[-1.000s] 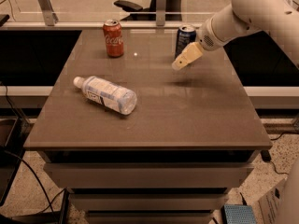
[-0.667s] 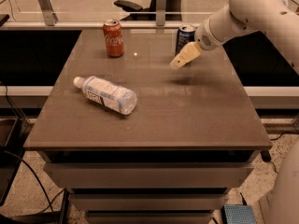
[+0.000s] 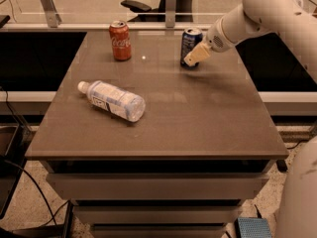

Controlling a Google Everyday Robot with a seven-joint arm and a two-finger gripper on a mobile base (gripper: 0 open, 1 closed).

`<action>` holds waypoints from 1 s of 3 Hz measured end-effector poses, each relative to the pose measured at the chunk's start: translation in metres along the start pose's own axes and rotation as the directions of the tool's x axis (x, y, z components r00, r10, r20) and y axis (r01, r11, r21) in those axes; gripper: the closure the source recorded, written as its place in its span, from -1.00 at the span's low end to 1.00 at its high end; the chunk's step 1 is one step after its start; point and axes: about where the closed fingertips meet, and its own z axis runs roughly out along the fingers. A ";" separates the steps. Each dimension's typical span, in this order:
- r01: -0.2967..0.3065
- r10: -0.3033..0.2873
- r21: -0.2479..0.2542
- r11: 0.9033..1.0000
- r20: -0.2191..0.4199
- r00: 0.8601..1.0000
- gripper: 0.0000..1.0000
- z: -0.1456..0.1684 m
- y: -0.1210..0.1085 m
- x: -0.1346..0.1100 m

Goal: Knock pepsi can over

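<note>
The pepsi can (image 3: pixel 190 43), dark blue with a silver top, stands upright at the far right of the table (image 3: pixel 163 133). My gripper (image 3: pixel 194 56), with pale tan fingers, reaches in from the right on the white arm. Its tip overlaps the can's right lower side, right at the can or touching it. The can's lower right side is hidden behind the fingers.
A red Coca-Cola can (image 3: pixel 120 40) stands upright at the far left of the table. A clear plastic water bottle (image 3: pixel 115 100) lies on its side at the middle left. A glass partition and an office chair (image 3: pixel 136 6) lie beyond the far edge.
My gripper has moved a little farther back, closing on the pepsi can's right side. The can still stands upright. The other objects have not moved.
</note>
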 end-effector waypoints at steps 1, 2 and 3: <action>-0.004 0.004 -0.003 1.000 0.005 1.000 0.27 0.002 -0.002 0.000; -0.001 0.001 -0.010 1.000 0.011 1.000 0.73 0.003 -0.004 -0.001; 0.015 -0.015 -0.018 1.000 0.014 1.000 1.00 -0.001 -0.006 -0.003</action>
